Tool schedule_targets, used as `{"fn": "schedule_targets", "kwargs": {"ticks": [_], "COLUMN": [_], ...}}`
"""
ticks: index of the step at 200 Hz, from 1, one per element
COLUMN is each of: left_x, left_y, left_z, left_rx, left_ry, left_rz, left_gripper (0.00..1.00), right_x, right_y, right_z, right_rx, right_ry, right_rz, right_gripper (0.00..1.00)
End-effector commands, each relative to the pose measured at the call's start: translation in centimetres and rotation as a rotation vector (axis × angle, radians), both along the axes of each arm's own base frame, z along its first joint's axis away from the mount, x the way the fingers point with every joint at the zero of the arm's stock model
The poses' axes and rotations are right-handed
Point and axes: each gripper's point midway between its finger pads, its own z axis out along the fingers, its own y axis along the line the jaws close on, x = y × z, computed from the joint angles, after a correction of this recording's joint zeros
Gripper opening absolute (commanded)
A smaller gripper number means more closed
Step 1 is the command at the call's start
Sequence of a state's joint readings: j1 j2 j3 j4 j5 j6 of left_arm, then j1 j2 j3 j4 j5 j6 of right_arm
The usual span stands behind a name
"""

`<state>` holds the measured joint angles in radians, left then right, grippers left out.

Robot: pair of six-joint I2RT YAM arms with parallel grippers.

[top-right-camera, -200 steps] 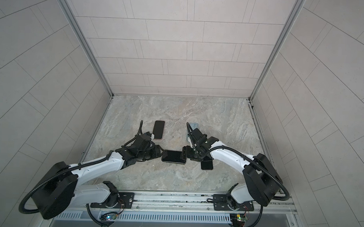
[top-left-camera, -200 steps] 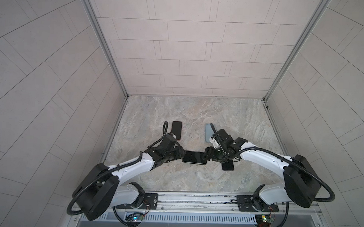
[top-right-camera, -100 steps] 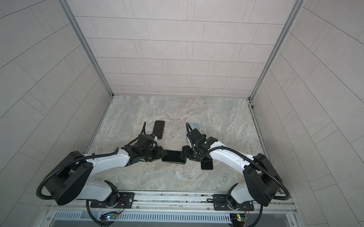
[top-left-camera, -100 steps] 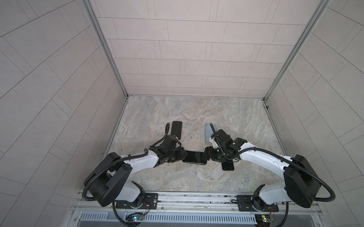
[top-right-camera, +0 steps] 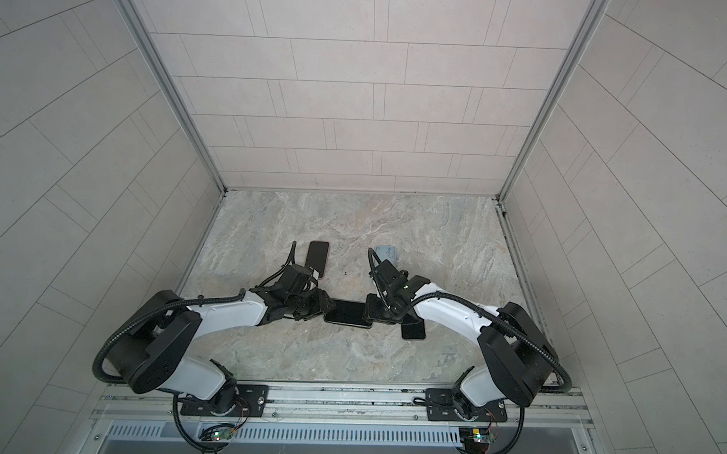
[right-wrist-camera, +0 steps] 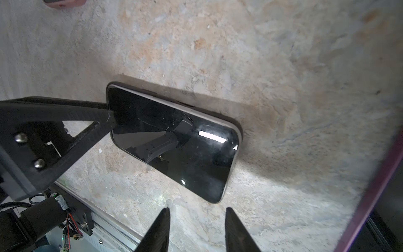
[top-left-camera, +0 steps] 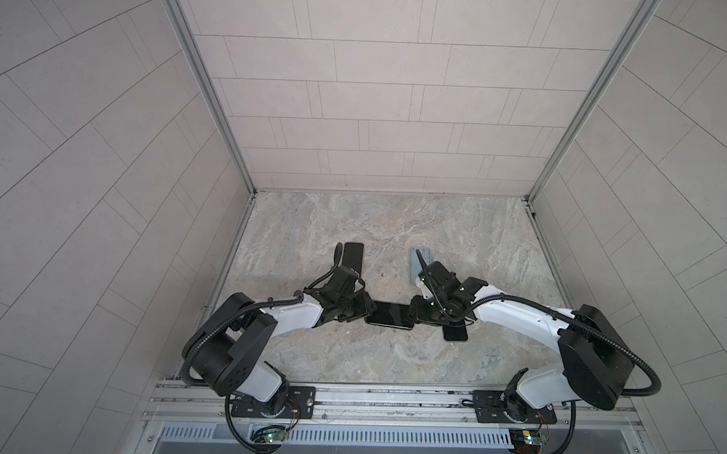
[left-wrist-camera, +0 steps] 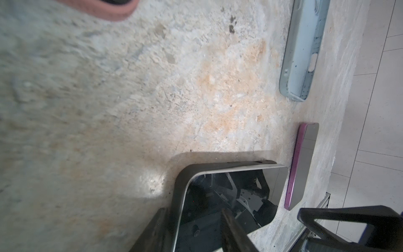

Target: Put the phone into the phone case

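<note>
Tiled walls enclosed a marbled desk. You had the phone lying screen up at mid-desk, with a dark case around its edge. Full seating could not be confirmed. The left fingers stood spread, one tip touching the phone's short end. The right fingers stood spread just short of the opposite end, holding nothing.

Robot lab test cell: pale panel walls in an aluminium profile frame, stone-look tabletop, arm mounts on a rail at 6 o'clock, bare circuit boards.
</note>
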<state>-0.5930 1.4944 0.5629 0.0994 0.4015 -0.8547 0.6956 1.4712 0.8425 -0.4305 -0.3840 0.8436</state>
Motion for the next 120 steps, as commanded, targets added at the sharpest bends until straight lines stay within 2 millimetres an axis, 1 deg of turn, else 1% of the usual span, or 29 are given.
{"fn": "schedule_targets", "kwargs": {"ticks": [1,31,68,73,81,120], "left_x": [-0.3,-0.1,-0.3,-0.4,-0.5,-0.5], "left_y": [0.4,0.4,0.9,1.0,1.1,1.3], "left_z": [-0.6,-0.7,-0.6,-0.5,-0.5,-0.3], "left_rx": [0.028,0.032,0.034,0.034,0.032,0.029], "left_ry": [0.025,0.022,0.015,0.013,0.011,0.004], "left_rz": [-0.006,-0.003,0.017,0.02,0.026,0.035], "left_gripper": [0.47,0.47,0.46,0.46,0.47,0.46], "right_x": [0.1,0.0,-0.2,-0.2,-0.1,0.1], "right_y": [0.1,0.6,0.0,0.0,-0.1,-0.9], "right_z": [-1.0,-1.3,-1.8,-1.9,-1.9,-2.1], "right_rx": [-0.012,-0.017,-0.053,-0.055,-0.059,-0.096], "right_ry": [0.004,0.01,0.021,0.02,0.017,0.006], "right_rz": [-0.014,-0.003,-0.001,-0.001,-0.003,-0.028], "right_gripper": [0.44,0.44,0.43,0.43,0.39,0.35]}}
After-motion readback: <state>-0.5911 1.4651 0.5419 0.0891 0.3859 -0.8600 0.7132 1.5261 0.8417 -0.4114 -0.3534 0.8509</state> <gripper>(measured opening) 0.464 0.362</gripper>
